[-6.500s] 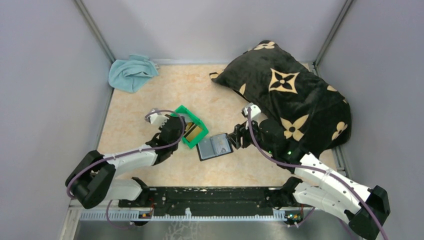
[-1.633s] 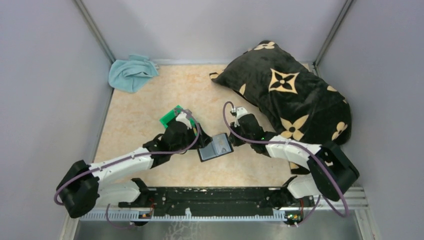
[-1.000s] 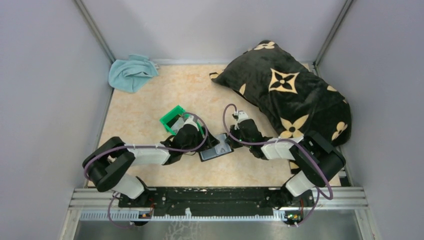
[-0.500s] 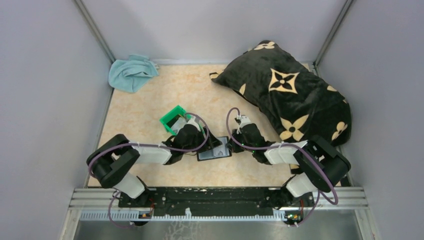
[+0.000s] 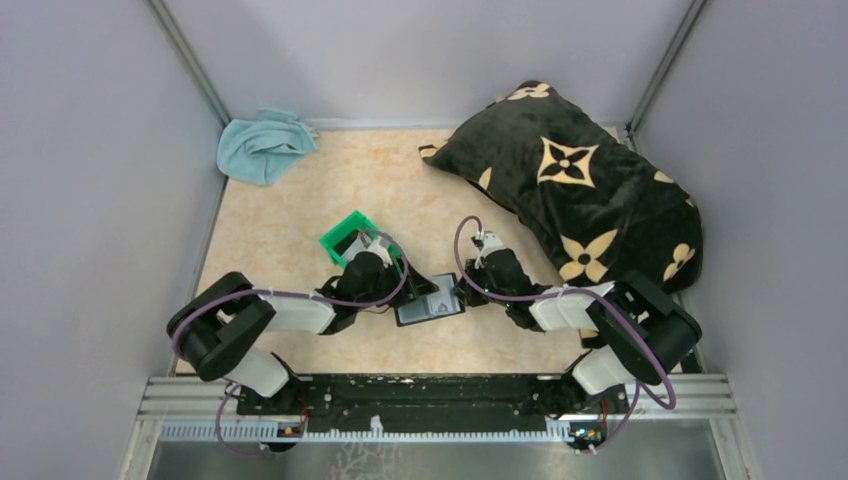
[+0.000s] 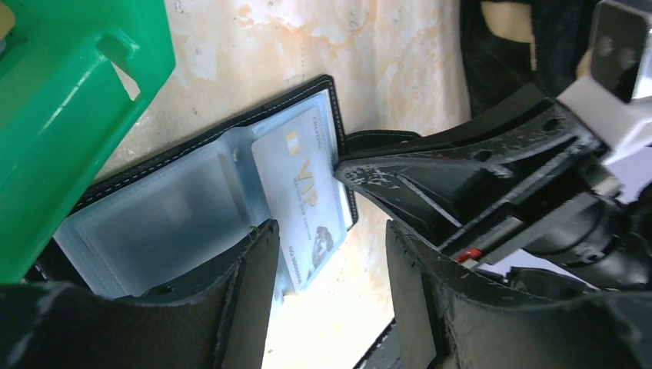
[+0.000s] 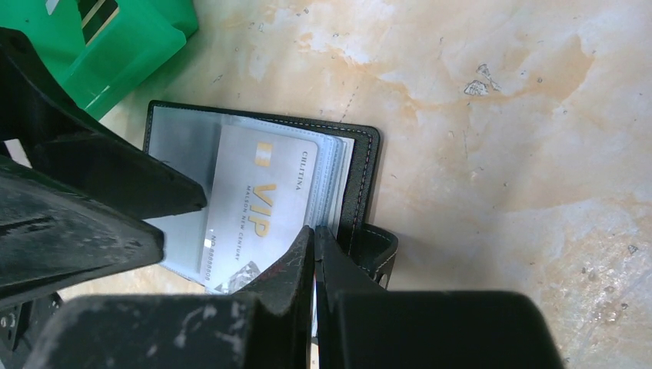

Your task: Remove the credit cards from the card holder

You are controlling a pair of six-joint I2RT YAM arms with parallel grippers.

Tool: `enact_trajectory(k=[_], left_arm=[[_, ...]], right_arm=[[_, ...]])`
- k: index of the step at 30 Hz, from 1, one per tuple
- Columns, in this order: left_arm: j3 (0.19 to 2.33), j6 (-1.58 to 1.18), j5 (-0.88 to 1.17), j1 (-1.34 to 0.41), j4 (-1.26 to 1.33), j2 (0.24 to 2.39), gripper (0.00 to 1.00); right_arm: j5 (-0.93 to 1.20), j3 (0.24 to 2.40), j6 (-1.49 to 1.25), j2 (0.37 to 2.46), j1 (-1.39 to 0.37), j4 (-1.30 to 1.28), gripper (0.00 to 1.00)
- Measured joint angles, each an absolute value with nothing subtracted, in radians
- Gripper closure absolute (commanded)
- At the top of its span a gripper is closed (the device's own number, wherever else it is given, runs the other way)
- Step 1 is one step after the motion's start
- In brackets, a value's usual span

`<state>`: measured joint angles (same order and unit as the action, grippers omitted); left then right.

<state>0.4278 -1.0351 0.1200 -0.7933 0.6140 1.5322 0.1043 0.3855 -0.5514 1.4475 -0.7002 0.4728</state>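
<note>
Since a few seconds back the left gripper has come off the green bin and is now down at the card holder. The bin itself got nudged up and to the left.

Holder lies open and flat on the table, about mid-table between the two arms. One pale grey credit card with gold VIP lettering sits on its right half, near end poking out past the clear sleeve.

Left jaws are apart, straddling that near end, with one finger over the sleeve. Can't tell if they actually touch the card.

The right gripper is clenched, tips together, pressed on the holder's right edge just beside the card.

Bin sits just left of the holder. Black flower-print pillow far right, blue cloth in the far left corner.
</note>
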Motion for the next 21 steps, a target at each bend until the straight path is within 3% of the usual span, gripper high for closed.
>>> enact_trajectory(k=[21], left_arm=[[0.376,-1.073,0.211,-0.741,0.701,1.551,0.43]], right_arm=[[0.1,0.366,-0.575,1.448,-0.7,0.505,1.0]])
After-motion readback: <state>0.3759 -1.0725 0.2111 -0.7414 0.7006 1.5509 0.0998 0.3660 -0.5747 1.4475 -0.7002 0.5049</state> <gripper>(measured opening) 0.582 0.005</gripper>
